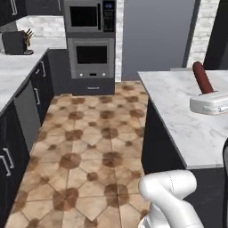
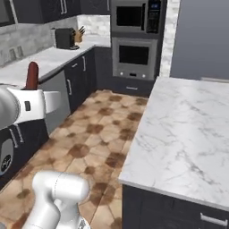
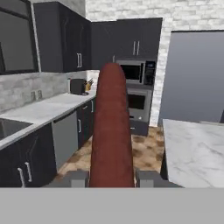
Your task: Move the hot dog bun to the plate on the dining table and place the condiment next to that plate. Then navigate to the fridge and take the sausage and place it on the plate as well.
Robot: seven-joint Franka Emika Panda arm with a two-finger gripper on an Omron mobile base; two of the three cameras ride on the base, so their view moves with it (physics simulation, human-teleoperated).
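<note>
On the far left, the pale marble-look counter (image 2: pixel 49 60) over dark cabinets carries a black toaster (image 2: pixel 65 38) and a knife block (image 2: pixel 79 36) against the wall, well away from the arm's work. Further right, set into the dark cabinet wall, a steel microwave (image 1: pixel 89 16) sits above a built-in oven (image 1: pixel 91 55), both with doors shut, so what they hold cannot be told. In the middle of the hand view the gripper (image 3: pixel 111 178) is clenched on the short dark red-brown sausage (image 3: pixel 111 127), its two dark fingertips (image 3: pixel 78 178) pressing the lower end from either side so the cylinder stands out beyond the hand. Carrying it raised like this probably keeps it clear of counter edges while the base drives (a judgement, not something seen). To the right lies the long white grey-veined dining table (image 2: pixel 188 129); the stretch in view is bare. In the left base view the sausage shows against that table's far edge.
</note>
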